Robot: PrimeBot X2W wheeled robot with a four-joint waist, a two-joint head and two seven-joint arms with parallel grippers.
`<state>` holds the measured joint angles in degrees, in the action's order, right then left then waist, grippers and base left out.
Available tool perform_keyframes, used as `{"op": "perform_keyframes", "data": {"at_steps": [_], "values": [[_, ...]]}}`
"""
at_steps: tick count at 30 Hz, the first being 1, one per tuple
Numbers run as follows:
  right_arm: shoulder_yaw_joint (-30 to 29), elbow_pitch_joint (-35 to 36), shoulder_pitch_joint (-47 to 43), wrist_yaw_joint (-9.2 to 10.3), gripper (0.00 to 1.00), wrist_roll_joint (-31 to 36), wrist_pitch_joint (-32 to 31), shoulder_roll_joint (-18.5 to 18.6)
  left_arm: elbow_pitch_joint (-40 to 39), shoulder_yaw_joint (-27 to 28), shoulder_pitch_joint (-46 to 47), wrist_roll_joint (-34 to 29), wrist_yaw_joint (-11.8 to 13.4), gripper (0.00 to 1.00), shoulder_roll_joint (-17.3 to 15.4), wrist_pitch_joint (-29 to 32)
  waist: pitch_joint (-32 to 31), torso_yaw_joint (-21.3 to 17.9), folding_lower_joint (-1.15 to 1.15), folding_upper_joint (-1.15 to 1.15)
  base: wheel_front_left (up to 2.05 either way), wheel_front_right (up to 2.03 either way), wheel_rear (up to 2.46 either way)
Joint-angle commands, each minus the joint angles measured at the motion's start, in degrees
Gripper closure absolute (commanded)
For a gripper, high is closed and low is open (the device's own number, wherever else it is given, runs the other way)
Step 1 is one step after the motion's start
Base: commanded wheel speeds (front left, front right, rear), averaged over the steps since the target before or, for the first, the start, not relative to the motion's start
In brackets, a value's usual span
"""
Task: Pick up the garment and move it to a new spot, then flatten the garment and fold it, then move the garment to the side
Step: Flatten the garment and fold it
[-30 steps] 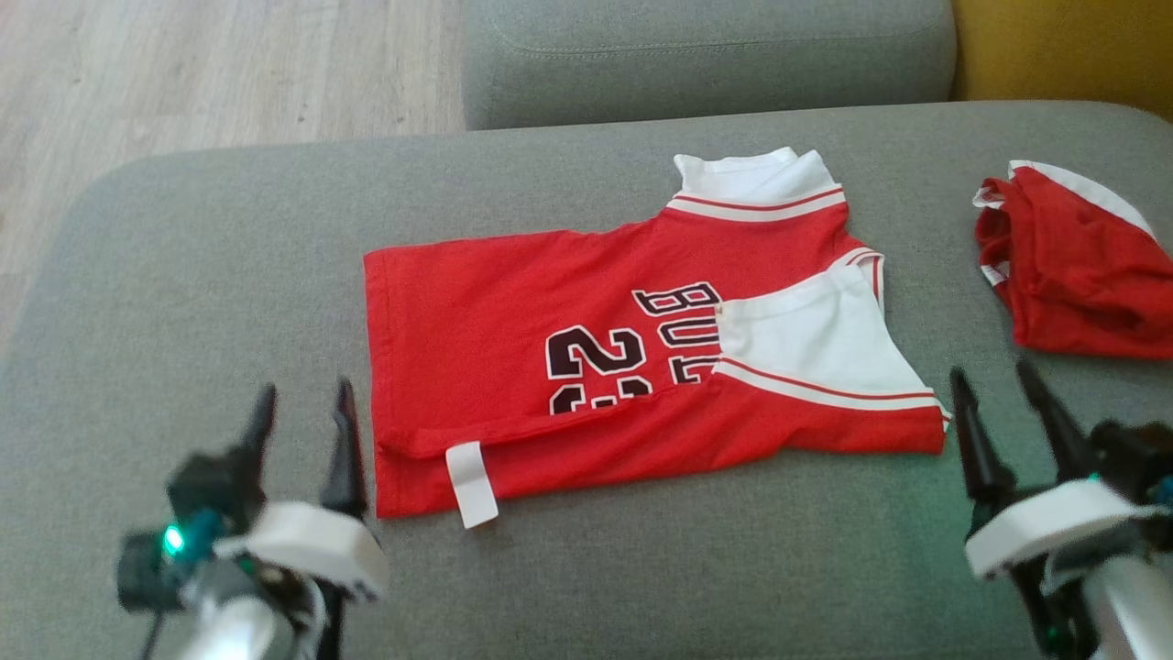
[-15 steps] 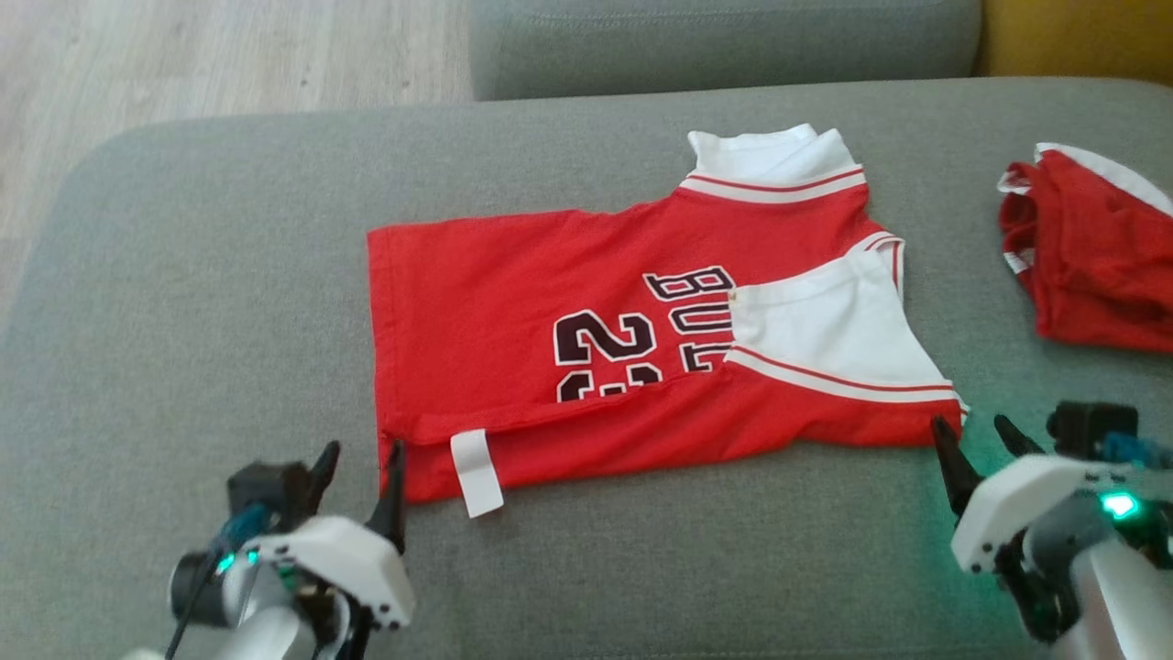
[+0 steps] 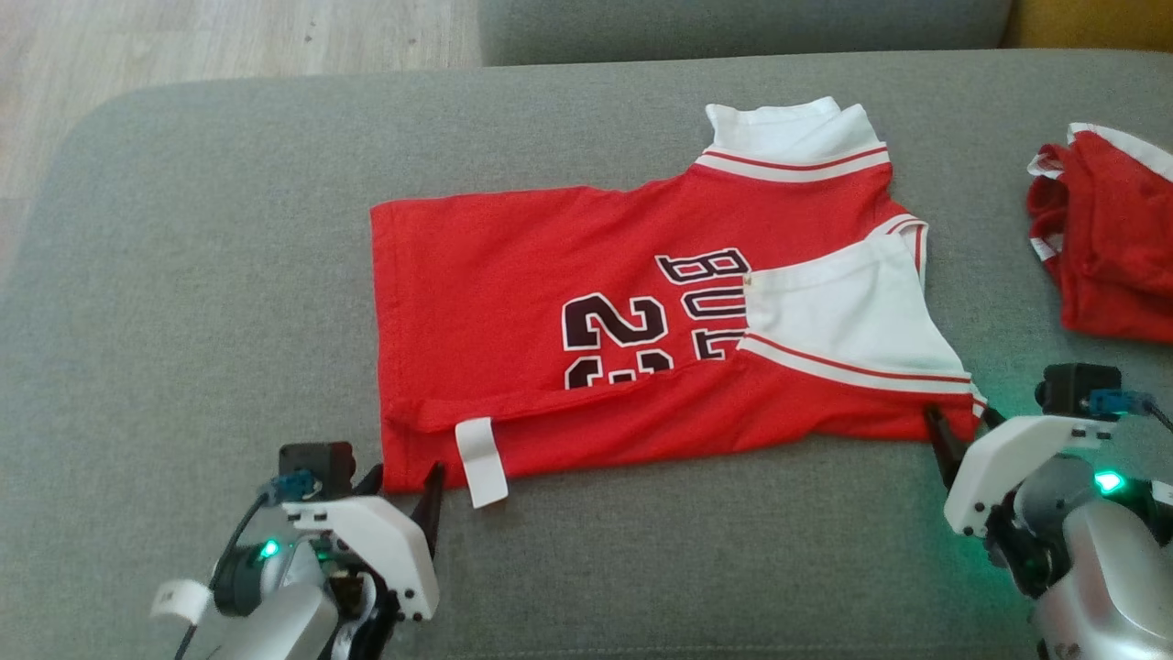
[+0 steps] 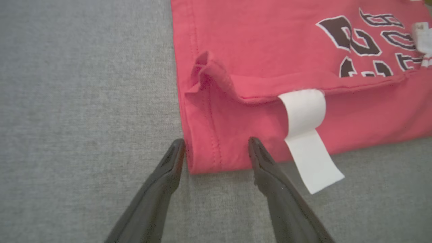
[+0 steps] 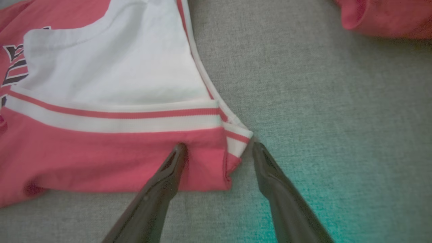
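On grey cushion (image 3: 183, 275), red garment (image 3: 513, 275), left fingers (image 4: 167, 173) and right fingers (image 5: 270, 175) spread at corners, wood floor (image 3: 183, 46)

You see two long, dark, tapering fingers (image 4: 168, 175) on both your left end effector (image 3: 406, 472) and your right end effector (image 3: 959, 414). Each has a white angular cover (image 3: 367, 541) dotted with small dark screws. Beside that cover sit a black camera block (image 3: 316, 458), a blue connector (image 3: 295, 486), a green light (image 3: 268, 548), a thin black cable (image 3: 243, 522) and a silver forearm (image 3: 275, 628).

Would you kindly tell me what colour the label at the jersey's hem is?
White: the label shows clearest in the left wrist view.
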<state>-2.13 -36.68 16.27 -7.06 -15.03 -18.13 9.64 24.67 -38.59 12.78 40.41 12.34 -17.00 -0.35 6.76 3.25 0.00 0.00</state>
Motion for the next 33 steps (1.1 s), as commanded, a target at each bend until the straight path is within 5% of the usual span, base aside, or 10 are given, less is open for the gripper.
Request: {"op": "perform_keyframes", "data": {"at_steps": [1, 5, 6, 7, 8, 9, 10, 11, 21, 33], "values": [[1.8, 0.0, 1.4, -0.43, 0.00, 0.0, -0.6, -0.4, -0.6, 1.6, 3.3, 0.7, -0.5, 0.00, -0.4, 0.8, 0.2, -0.2, 0.00, 0.00, 0.00, 0.00, 0.00], [2.6, -1.3, 2.2, -0.43, 0.04, -0.8, -0.9, -0.4, 0.9, 1.7, 3.9, 2.4, -0.5, 0.00, 0.0, 4.1, 0.6, -0.4, 0.00, 0.00, 0.00, 0.00, 0.00], [2.9, -1.4, 2.4, -0.43, 0.22, -1.1, -0.9, -0.3, 1.1, 1.8, 4.2, 2.4, -0.2, 0.04, -0.1, 4.3, 0.7, -0.4, 0.00, 0.00, 0.00, 0.00, 0.00], [3.4, -1.6, 2.6, -0.43, 0.42, -1.4, -1.1, -0.3, 1.3, 1.8, 4.3, 2.5, 0.0, 0.42, -0.1, 4.8, 0.7, -0.5, 0.00, 0.00, 0.00, 0.00, 0.00], [3.4, -1.6, 2.6, -0.43, 0.42, -1.4, -1.1, -0.3, 1.3, 1.8, 4.3, 2.5, 0.0, 0.42, -0.1, 4.8, 0.7, -0.5, 0.00, 0.00, 0.00, 0.00, 0.00], [3.9, -1.8, 2.7, -0.43, 0.56, -1.9, -1.2, -0.3, 1.4, 1.8, 4.5, 2.7, 0.1, 0.59, -0.1, 5.3, 0.7, -0.5, 0.00, 0.00, 0.00, 0.00, 0.00], [4.4, -1.8, 2.8, -0.43, 0.84, -2.4, -1.1, -0.2, 1.4, 1.9, 4.6, 2.8, 0.3, 0.84, -0.2, 5.7, 0.7, -0.6, 0.00, 0.00, 0.00, 0.00, 0.00], [4.8, -2.0, 2.9, -0.43, 1.00, -2.9, -0.9, -0.1, 1.4, 1.7, 4.7, 2.7, 0.5, 1.00, -0.5, 6.3, 0.6, -0.6, 0.00, 0.00, 0.00, 0.00, 0.00], [7.1, 0.2, 2.1, -0.43, 1.00, -5.7, 1.3, 3.0, -4.8, 2.7, 2.5, 3.4, 1.5, 1.00, -5.2, 8.5, -3.1, -0.6, 0.00, 0.00, 0.00, 0.00, 0.00], [8.4, 16.2, -10.6, -0.43, 1.00, -9.4, -11.5, 9.4, -19.0, 0.2, -5.8, 4.5, 2.4, 1.00, -14.2, 18.0, -5.2, -1.5, 0.00, 0.00, 0.00, 0.00, 0.00]]}}
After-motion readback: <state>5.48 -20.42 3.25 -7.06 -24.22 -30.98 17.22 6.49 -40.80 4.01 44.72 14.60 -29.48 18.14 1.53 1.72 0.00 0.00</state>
